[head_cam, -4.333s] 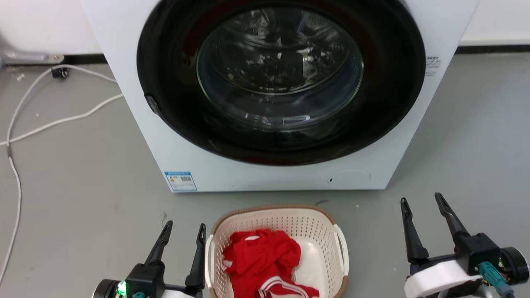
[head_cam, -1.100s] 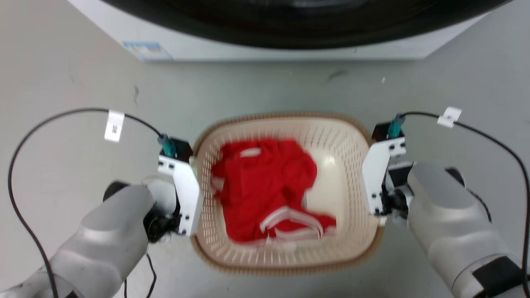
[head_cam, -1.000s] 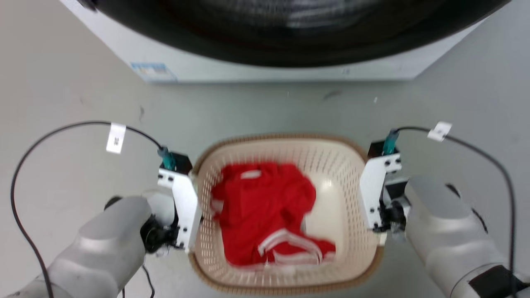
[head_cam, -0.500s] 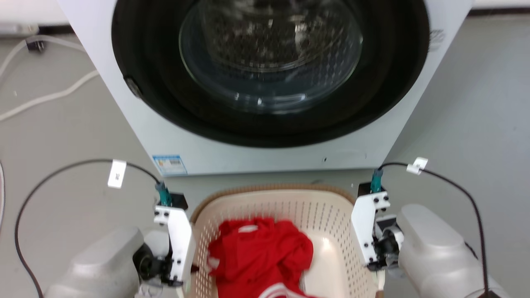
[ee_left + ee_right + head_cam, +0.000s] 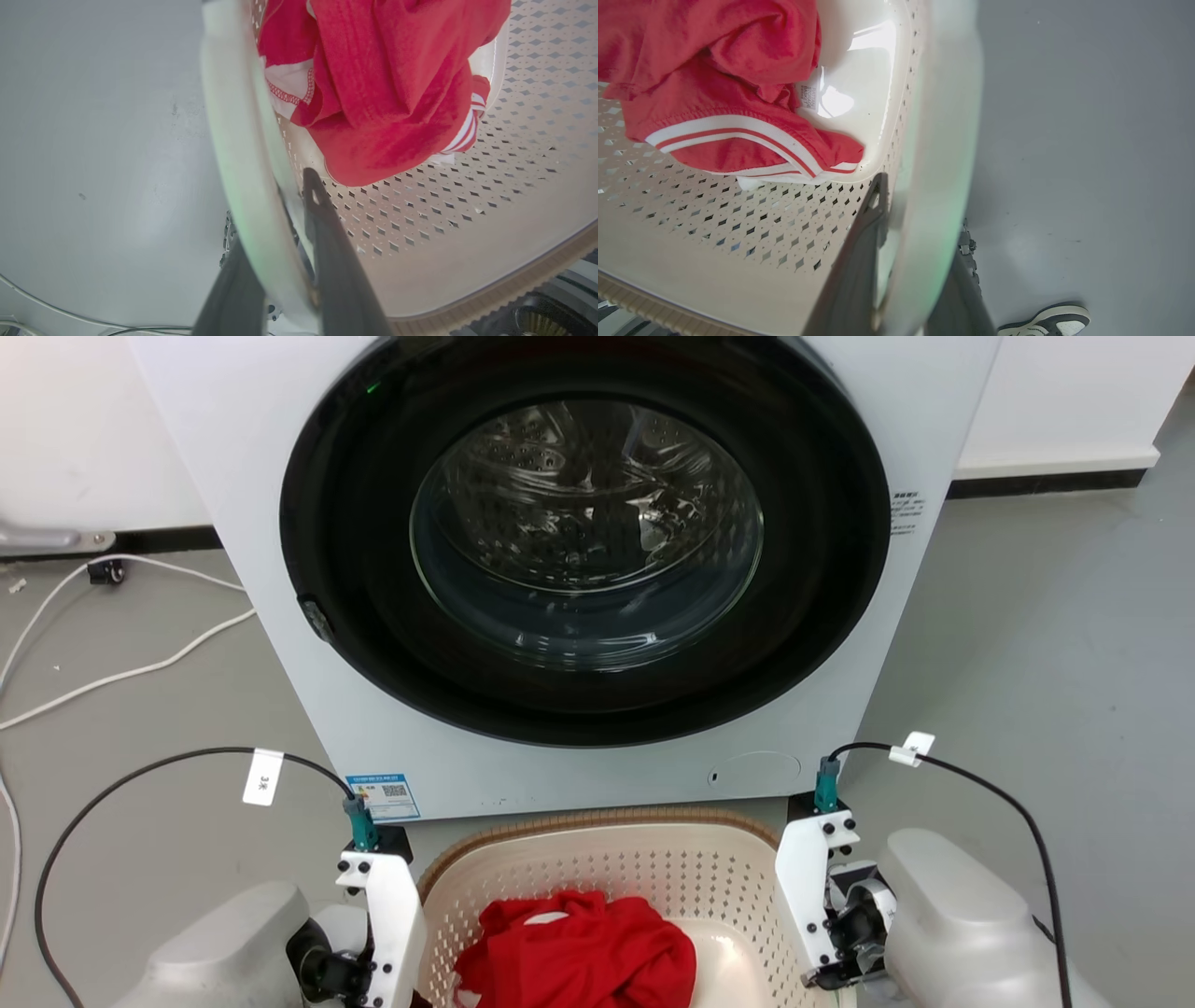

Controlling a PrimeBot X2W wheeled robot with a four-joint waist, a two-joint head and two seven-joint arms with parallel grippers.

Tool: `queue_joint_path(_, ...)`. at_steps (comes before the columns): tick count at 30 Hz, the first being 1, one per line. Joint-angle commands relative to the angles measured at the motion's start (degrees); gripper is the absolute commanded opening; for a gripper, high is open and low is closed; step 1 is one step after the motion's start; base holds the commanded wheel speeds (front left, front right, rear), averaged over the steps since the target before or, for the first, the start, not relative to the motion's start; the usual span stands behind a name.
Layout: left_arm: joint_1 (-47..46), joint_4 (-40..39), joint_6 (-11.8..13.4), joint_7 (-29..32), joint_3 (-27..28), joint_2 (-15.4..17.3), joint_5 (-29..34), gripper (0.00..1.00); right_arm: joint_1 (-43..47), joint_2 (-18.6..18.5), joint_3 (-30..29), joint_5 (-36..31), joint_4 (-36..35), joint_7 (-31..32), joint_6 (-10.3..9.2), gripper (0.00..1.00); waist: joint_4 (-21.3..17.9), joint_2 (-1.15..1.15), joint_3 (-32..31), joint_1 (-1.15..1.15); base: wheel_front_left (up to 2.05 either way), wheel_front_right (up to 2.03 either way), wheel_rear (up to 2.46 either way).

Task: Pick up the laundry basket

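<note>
washer (image 5: 597, 569) fills 12 o'clock, its front close behind the basket (image 5: 597, 819) rim, so no room forward; up and back look free. Open floor at 3, loose cables (image 5: 112, 616) at 9–10. basket sits at 6 between both arms, red shirt (image 5: 579, 957) heaped inside. left gripper (image 5: 275, 219) clamped over the white handle (image 5: 243, 140) at 8, right gripper (image 5: 920, 210) same at 4: a matched grip should keep it level. Can't tell if it's off the floor. Someone's shoe (image 5: 1045, 319) near the right arm
</note>
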Motion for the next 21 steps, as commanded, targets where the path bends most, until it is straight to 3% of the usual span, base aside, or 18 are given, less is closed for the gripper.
queue_joint_path(1,0.7,0.8,0.0,0.5,-0.2,0.8,0.4,0.0,0.8,-0.9,0.7,0.0,-0.1,0.6,0.0,0.0,-0.1,0.0,-0.5,0.02,0.0,0.0,0.0)
queue_joint_path(21,0.0,2.7,0.0,2.5,-0.2,-2.2,-1.3,0.0,1.6,-0.6,3.2,3.6,0.7,0.3,0.07,0.0,0.0,0.0,-1.6,0.02,0.0,0.0,0.0)
